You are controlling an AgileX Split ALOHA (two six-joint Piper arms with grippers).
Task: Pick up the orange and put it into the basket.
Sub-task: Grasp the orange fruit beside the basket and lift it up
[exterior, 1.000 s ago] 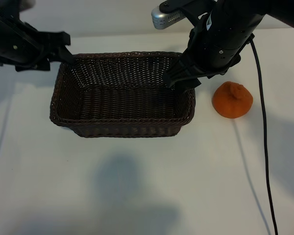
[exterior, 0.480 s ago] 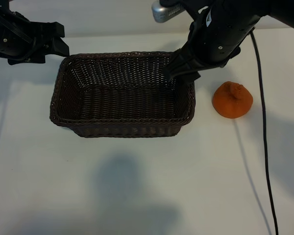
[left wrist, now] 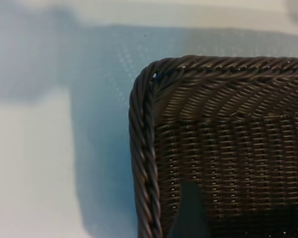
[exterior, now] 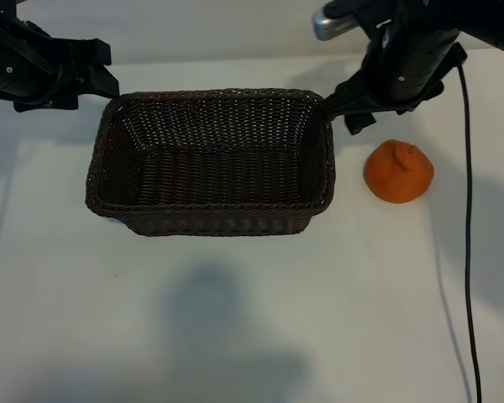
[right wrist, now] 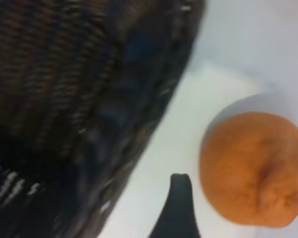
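Basket (exterior: 210, 164) sits center of the white table (exterior: 235, 319); nothing visible inside it in the exterior view. Dark brown woven wicker, rectangular, rounded corners, sloping sides, braided rim. Left wrist view shows one rounded corner of the basket (left wrist: 149, 99) with the twisted rim braid and tight horizontal weave on the inner wall.

Orange (exterior: 398, 171) on the table at 3 o'clock from the basket, just beside it, not touching. Small, round, matte, slightly lumpy skin, raised nub on top. In the right wrist view the orange (right wrist: 256, 168) lies near the basket wall (right wrist: 89, 99).

Right gripper (exterior: 353, 113) hangs over the basket's 2 o'clock corner, jaws wide apart, holding nothing. Left gripper (exterior: 105, 80) off the 10 o'clock corner, jaws also wide, empty.
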